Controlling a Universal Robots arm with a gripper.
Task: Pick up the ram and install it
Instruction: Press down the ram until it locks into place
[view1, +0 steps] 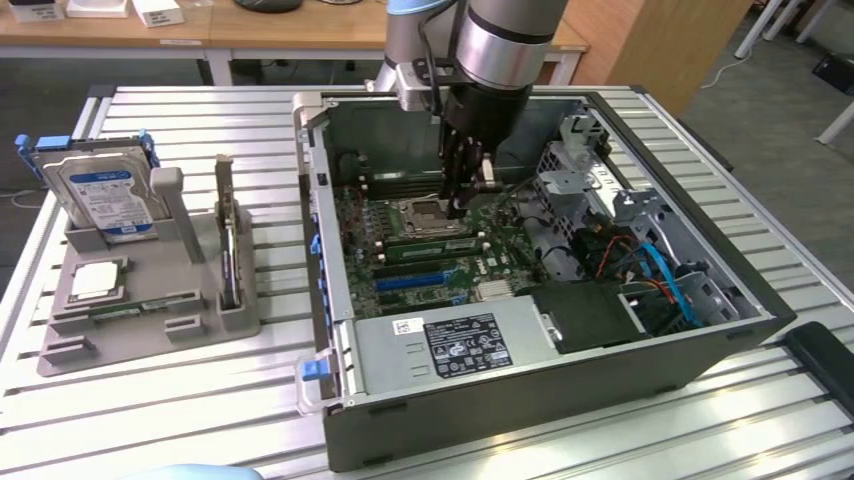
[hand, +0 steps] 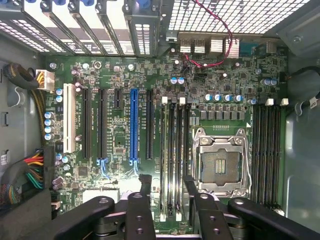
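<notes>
Gripper (view1: 461, 205) (hand: 167, 182): released, jaws spread with nothing between them, lowered inside the open computer case (view1: 694, 350).
Under the jaws: the motherboard's (hand: 120, 75) memory slots (hand: 172, 150) run between the two fingers (hand: 144, 187). In the exterior view the CPU socket (view1: 424, 212) sits just beside the fingertips at 9 o'clock.
Ram (view1: 127, 307): a green stick lying in the gray holder (view1: 167, 275), at 9 o'clock of the case, well apart from the gripper.
Holder: hard drive (view1: 100, 195) upright at its 12 o'clock end, with the CPU chip (view1: 94, 282) between drive and ram.
</notes>
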